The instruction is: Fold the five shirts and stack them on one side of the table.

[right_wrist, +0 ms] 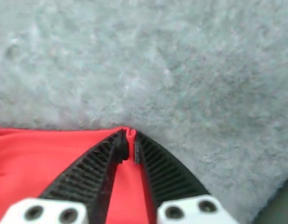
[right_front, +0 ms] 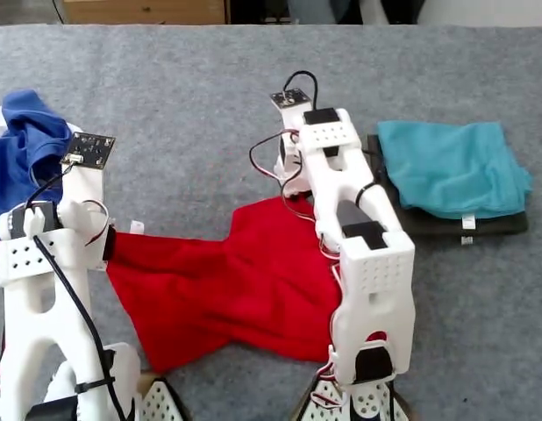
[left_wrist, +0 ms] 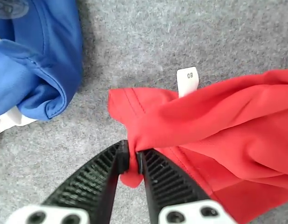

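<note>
Red shirt (right_front: pixel 227 289) clamped by left gripper (left_wrist: pixel 133 158) and right gripper (right_wrist: pixel 128 148), high view adds folded teal shirt (right_front: pixel 451 167)

Shirts in red, blue, teal and near-black on a grey table

The red shirt (right_front: pixel 227 289) in the middle is plain bright red with a small white tag (left_wrist: pixel 187 80). The blue shirt (right_front: pixel 25 145) at the far left is deep blue, with some white cloth (left_wrist: pixel 6 122) beside it. On the right, the teal shirt (right_front: pixel 451 167) lies on a dark shirt (right_front: pixel 429 221) that looks almost black. The table cover (right_front: pixel 166 88) is speckled grey. The left arm (right_front: pixel 43 289) and right arm (right_front: pixel 359 219) are white. The left gripper (left_wrist: pixel 133 158) and right gripper (right_wrist: pixel 131 149) are black with ridges.
</note>
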### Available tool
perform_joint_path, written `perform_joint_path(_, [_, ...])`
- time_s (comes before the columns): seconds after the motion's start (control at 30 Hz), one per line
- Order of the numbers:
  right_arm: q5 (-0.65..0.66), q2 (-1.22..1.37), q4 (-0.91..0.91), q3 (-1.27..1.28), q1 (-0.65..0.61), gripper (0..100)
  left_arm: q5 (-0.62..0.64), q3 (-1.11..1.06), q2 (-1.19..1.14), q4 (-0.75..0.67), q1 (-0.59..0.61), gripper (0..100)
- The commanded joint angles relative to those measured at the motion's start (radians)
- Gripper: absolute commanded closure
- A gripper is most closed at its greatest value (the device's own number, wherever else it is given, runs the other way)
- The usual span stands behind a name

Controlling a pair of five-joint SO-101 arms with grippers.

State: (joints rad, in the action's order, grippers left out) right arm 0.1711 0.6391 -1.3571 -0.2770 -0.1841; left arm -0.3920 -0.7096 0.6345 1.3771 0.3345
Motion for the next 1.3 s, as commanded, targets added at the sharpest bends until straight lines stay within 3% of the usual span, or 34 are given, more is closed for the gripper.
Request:
perform_joint_path(0.0, [-0.009, -0.104, -0.06, -0.11, -0.009, 98.5, 0.051, 0.013, 0.014, -0.044, -0.001, 97])
perform_joint_path(0.2, [-0.008, -0.354, -0.155, -0.26, -0.008, 98.5, 0.17, 0.079, 0.014, -0.137, -0.001, 97])
perform_joint_path(0.57, [-0.011, -0.842, -0.167, -0.61, 0.106, 98.5, 0.385, 0.656, 0.014, -0.127, -0.002, 97])
perform_joint_path(0.93, [-0.012, -0.967, -0.101, -1.03, 0.262, 98.5, 0.391, 1.245, 0.014, 0.17, -0.067, 97])
perform_joint_path(1.1, [-0.012, -1.009, -0.064, -1.082, 0.301, 98.5, 0.39, 1.36, 0.014, 0.356, -0.059, 97])
perform_joint_path(1.27, [-0.012, -1.063, -0.037, -1.086, 0.341, 98.5, 0.339, 1.406, 0.087, 0.382, 0.019, 97])
